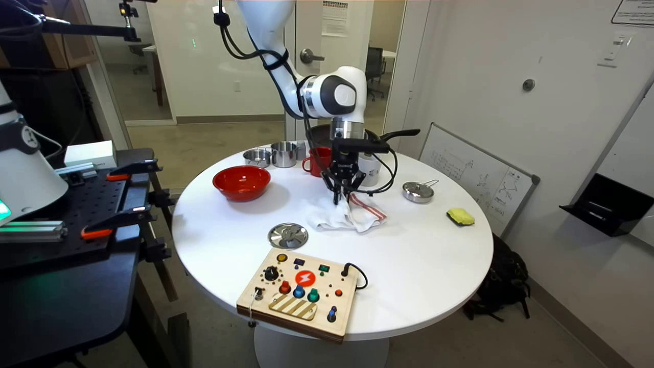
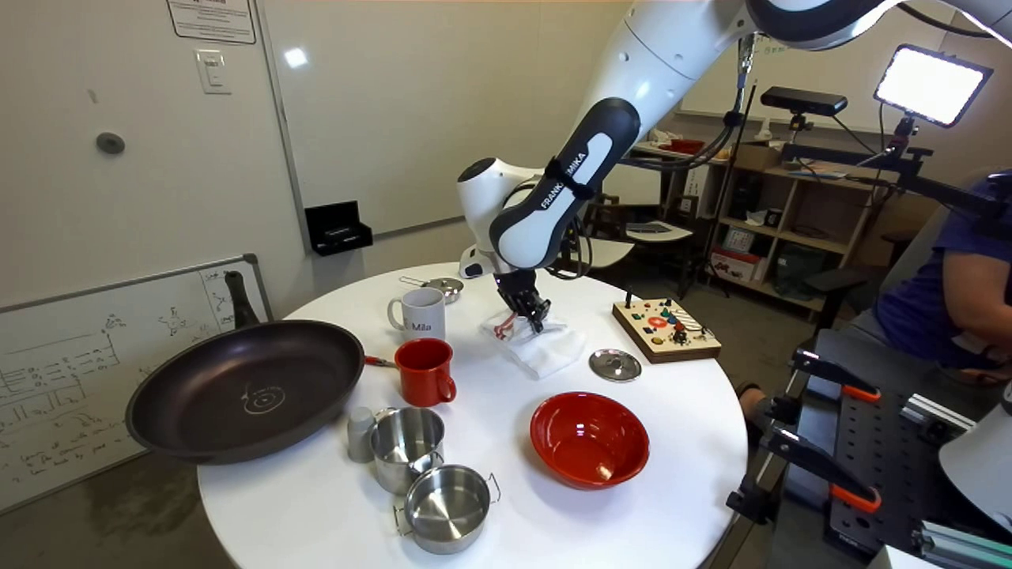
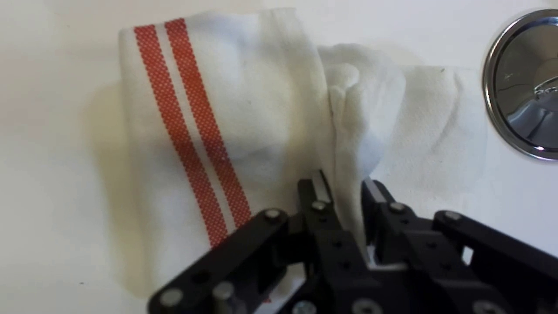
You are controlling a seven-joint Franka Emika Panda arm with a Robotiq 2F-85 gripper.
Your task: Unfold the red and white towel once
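The red and white towel lies on the round white table, mostly white with two red stripes at one end. It shows in both exterior views, under the gripper. In the wrist view the striped part is folded over, and a raised fold runs along its edge beside a flat white part. My gripper points down at the towel's middle, also in the exterior views. Its fingers are close together with the raised fold filling the gap between them. The near part of the fold is hidden behind the fingers.
A steel lid lies close to the towel, near a wooden button box. A red bowl, red mug, white mug, steel pots, a large pan and a yellow sponge stand around.
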